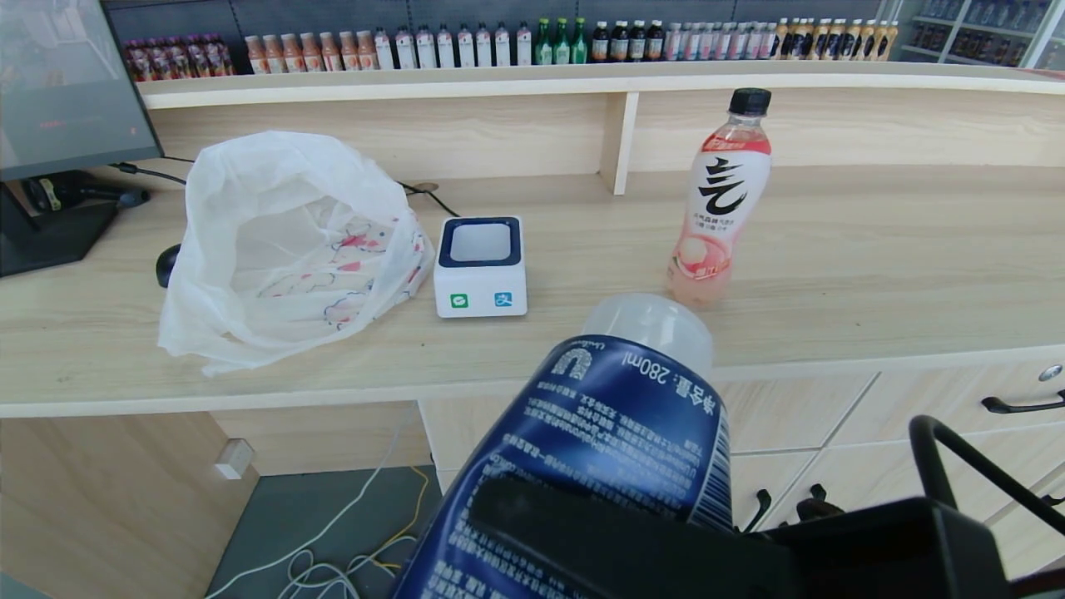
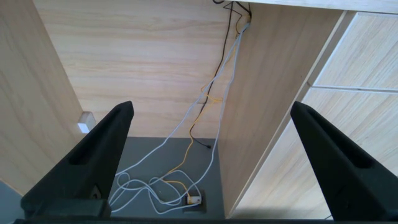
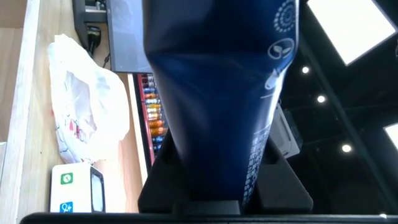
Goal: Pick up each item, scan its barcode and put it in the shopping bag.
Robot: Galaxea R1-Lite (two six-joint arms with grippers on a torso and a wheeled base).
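Checkout scene: my right tool (image 1: 620, 537) clamps the blue bottle (image 1: 599, 424), its base cut off, short of the bench (image 1: 874, 266); scanner (image 1: 481, 268), shopping bag (image 1: 283, 241) and pink drink bottle (image 1: 722, 200) stand beyond. My left tool (image 2: 211, 158) gapes wide, empty, facing floor cables (image 2: 163, 185).

Shop checkout: wooden counter (image 1: 832, 274), scanner (image 1: 480, 266), monitor (image 1: 66, 83), row of bottled drinks (image 1: 499, 43) behind

Two bottles (image 1: 616, 433) (image 1: 722, 200), one bag (image 1: 283, 249), one scanner (image 1: 481, 266)
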